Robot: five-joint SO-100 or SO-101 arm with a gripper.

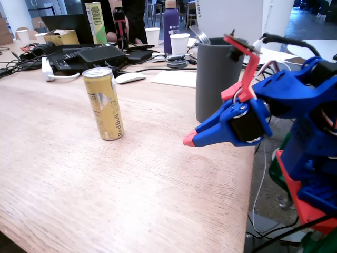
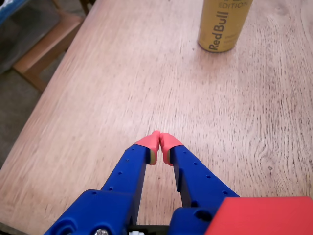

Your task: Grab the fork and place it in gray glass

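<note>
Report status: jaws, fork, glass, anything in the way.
Gripper jaws shut, empty, above bare table. Fork tines-up inside gray glass. Gold can standing apart, nothing in the way.

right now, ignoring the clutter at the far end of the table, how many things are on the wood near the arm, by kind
gold can: 1
gray glass: 1
fork, tines poking out of the glass: 1
total: 3
</note>
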